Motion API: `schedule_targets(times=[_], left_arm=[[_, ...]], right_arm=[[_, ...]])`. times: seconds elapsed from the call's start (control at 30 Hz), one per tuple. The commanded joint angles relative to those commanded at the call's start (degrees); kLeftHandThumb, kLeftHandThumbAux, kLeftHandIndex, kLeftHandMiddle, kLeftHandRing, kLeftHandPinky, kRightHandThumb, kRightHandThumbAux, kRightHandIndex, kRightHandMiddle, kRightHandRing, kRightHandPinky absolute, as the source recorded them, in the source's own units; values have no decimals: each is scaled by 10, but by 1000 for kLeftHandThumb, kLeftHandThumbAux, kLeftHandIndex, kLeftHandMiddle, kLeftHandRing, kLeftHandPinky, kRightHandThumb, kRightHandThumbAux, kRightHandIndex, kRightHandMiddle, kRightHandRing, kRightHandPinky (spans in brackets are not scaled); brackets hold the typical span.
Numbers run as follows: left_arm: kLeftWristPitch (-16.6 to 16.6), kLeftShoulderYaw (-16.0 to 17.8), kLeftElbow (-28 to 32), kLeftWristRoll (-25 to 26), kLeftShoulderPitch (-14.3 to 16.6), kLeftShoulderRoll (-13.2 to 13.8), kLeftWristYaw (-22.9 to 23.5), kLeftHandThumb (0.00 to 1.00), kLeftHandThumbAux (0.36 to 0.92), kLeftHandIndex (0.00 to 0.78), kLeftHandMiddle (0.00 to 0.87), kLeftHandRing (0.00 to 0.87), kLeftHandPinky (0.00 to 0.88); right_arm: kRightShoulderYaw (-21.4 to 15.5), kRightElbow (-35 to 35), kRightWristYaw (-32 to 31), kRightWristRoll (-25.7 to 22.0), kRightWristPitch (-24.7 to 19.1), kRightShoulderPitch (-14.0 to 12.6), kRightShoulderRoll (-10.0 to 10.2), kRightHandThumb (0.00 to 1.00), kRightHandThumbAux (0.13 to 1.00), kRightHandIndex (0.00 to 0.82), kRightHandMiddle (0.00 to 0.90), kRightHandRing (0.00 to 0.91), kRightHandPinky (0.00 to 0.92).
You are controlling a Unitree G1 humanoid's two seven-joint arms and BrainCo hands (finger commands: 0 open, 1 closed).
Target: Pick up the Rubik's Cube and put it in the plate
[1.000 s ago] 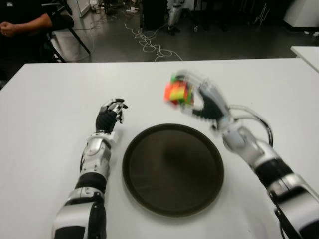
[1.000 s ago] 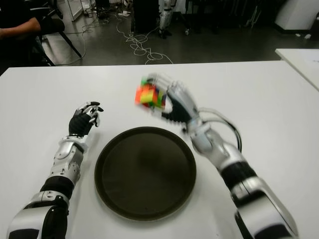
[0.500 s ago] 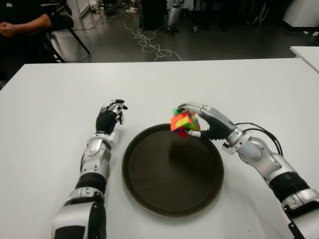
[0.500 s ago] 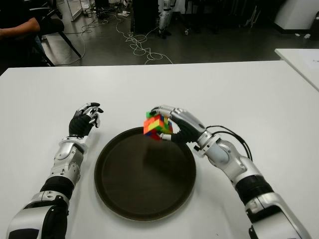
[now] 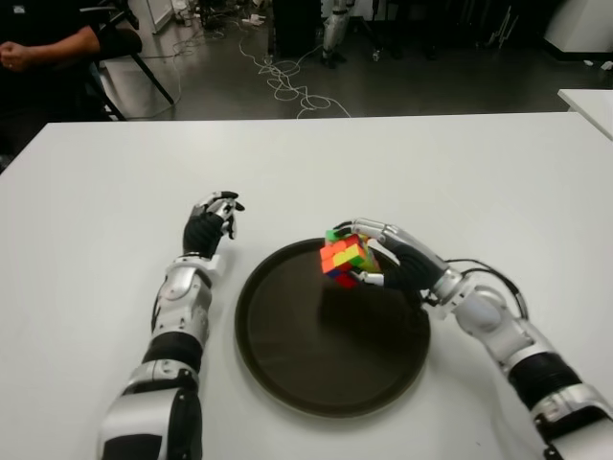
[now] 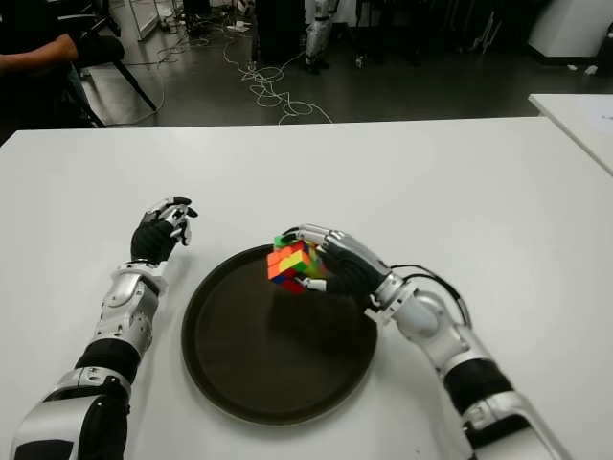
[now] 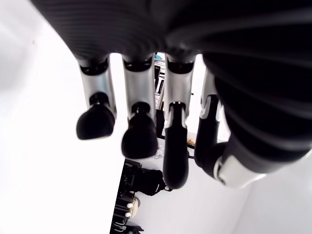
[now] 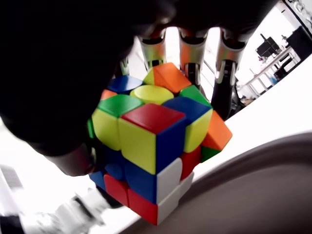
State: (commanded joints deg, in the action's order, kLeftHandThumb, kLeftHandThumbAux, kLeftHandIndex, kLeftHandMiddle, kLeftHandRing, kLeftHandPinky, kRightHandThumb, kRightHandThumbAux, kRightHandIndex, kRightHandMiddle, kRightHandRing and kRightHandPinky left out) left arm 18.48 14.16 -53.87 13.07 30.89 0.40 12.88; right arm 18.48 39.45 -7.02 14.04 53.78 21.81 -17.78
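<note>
My right hand (image 5: 369, 259) is shut on the multicoloured Rubik's Cube (image 5: 343, 257), holding it just above the far part of the dark round plate (image 5: 287, 355). In the right wrist view the cube (image 8: 156, 146) fills the frame, with fingers (image 8: 191, 53) curled behind it and the plate's rim (image 8: 253, 161) close below. My left hand (image 5: 213, 222) shows on the white table to the left of the plate, its fingers (image 7: 139, 131) relaxed and holding nothing.
The white table (image 5: 498, 172) stretches around the plate. A seated person's arm (image 5: 43, 46) shows at the far left beyond the table. Cables (image 5: 287, 86) lie on the floor behind it. Another white table's corner (image 5: 589, 101) is at the far right.
My right hand has come down and towards me with the cube, from high above the table behind the plate to just over the plate's far part. The left hand has not moved.
</note>
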Motion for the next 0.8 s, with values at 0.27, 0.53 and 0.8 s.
schedule_targets(times=[0.27, 0.53, 0.8], left_arm=[[7, -6, 4, -10, -4, 1, -7, 857, 655, 431, 565, 765, 792], [15, -10, 6, -13, -5, 1, -5, 854, 655, 432, 572, 756, 781], [15, -12, 4, -13, -4, 1, -7, 855, 655, 430, 568, 761, 787]], right_arm=[[-6, 23, -30, -14, 12, 3, 15, 826, 694, 385, 536, 628, 624], [-17, 24, -32, -5, -3, -2, 25, 824, 695, 382, 523, 606, 596], [-16, 15, -50, -13, -21, -11, 33, 823, 696, 382, 507, 588, 577]])
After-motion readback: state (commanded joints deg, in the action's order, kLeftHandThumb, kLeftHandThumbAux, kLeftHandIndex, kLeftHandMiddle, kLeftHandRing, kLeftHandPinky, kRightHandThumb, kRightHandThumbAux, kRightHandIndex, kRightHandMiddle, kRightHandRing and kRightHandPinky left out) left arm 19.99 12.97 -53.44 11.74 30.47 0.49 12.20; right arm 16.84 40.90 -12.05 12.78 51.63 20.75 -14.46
